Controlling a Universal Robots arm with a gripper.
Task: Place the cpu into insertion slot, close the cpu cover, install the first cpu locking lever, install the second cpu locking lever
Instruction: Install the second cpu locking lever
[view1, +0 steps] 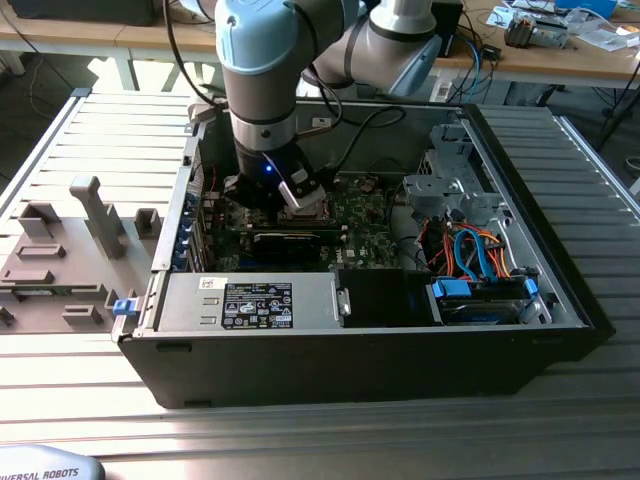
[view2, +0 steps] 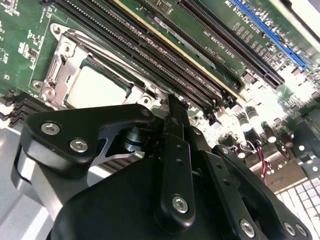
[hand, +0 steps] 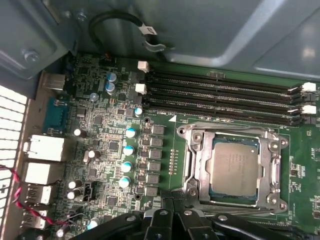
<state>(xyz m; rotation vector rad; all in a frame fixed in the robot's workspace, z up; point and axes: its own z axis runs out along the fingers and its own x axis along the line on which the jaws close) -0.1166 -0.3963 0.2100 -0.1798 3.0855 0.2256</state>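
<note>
Ribbed grey metal table (view1: 80, 130) carries the computer case (view1: 350, 370); tool (view2: 172, 107) clenched, grasping nothing.

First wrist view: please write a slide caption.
The cpu sits in the insertion slot with the cpu cover closed around it.

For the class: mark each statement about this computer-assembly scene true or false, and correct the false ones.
1. The cpu sits in the insertion slot. True.
2. The cpu cover stands raised, well clear of the chip. False: in the first wrist view it lies flat, framing the chip.
3. The gripper holds the cpu. False: nothing is between its fingertips, and it hangs beside the socket.
4. Memory slots run along one side of the socket. True.
5. The computer case lies closed. False: it lies open, the arm reaching inside.
</note>
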